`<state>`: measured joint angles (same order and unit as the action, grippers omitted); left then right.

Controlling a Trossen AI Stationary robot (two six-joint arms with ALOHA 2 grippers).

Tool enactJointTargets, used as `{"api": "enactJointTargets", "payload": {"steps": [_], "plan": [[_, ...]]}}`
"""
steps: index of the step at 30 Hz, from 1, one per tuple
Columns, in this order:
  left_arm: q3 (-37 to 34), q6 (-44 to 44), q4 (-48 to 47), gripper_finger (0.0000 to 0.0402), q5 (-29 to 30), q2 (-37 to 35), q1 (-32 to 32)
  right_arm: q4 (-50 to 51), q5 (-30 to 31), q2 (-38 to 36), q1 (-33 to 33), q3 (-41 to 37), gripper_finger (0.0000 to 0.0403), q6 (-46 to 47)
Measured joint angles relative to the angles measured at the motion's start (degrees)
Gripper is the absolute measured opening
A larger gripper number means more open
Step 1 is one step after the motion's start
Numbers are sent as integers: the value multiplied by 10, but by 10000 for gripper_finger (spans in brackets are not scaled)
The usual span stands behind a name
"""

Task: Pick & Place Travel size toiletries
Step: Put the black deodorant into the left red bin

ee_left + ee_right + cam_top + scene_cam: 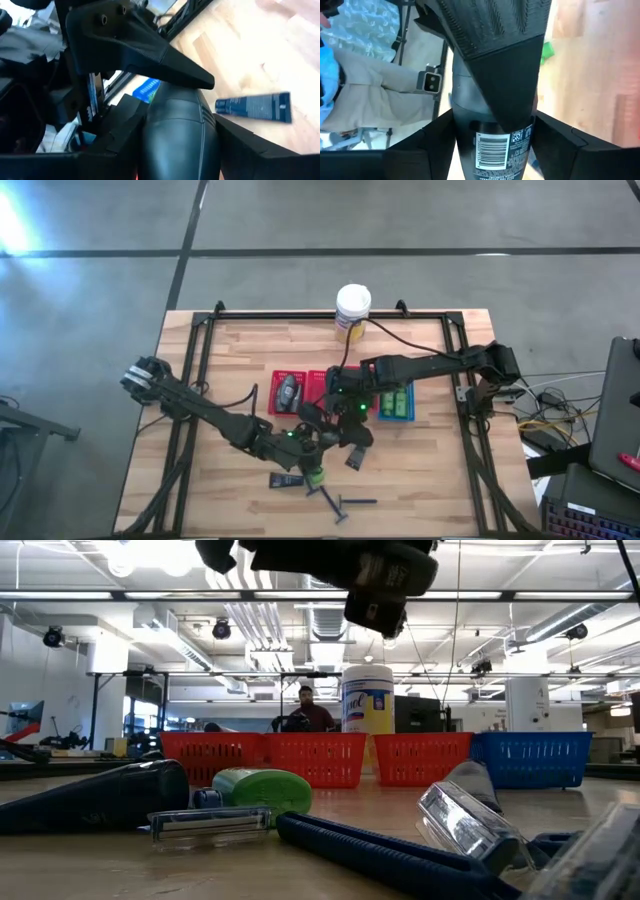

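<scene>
Over the middle of the table, my left gripper (314,432) and my right gripper (341,420) meet tip to tip, both shut on one dark tube (176,131) held in the air. Its barcode label (494,150) shows in the right wrist view. On the wood below lie a bright green tube (316,476), a flat dark packet (285,480), another dark item (355,458) and thin razors (345,502). A grey tube (289,392) lies in a red basket. My left gripper pinches the dark tube's rounded end (175,120) between its two fingers (117,131), one on each side. The tube is lifted clear of the table. My right gripper's finger lies over the same end. My right gripper pinches the tube's labelled part (495,135) between its two fingers (432,145), slanting down from the table's right side. The tube is clear of the table, and my left gripper's finger covers the part beyond.
Red mesh baskets (318,385) and a blue one (396,402) holding green tubes stand behind the grippers. A white-lidded yellow canister (352,310) stands at the far edge. In the low view, a person (305,710) sits beyond the table.
</scene>
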<state>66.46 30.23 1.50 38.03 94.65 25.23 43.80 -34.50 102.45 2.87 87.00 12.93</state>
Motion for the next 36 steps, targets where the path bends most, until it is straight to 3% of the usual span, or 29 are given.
{"api": "enactJointTargets", "payload": {"steps": [5,10,17,21,25,28,31,36], "plan": [[0,-81,-77,208,49,-10,9,22,58,-21,-4,-2,261,-12],[0,-175,-136,208,137,-20,24,38,129,-58,-10,-1,298,-26],[-1,-436,-277,208,231,-30,31,40,326,-118,-10,-1,332,-20],[-1,-736,-436,208,254,-30,38,45,436,-153,-11,-1,344,15],[-8,-1180,-669,208,260,-30,45,70,510,-184,-10,-4,350,69],[-34,-1434,-730,207,260,-30,54,73,525,-199,-11,-15,345,99],[-53,-1464,-664,207,267,-30,57,71,527,-208,-10,-28,335,119],[-79,-1299,-458,207,263,-29,35,72,527,-207,-10,-47,319,137]]}}
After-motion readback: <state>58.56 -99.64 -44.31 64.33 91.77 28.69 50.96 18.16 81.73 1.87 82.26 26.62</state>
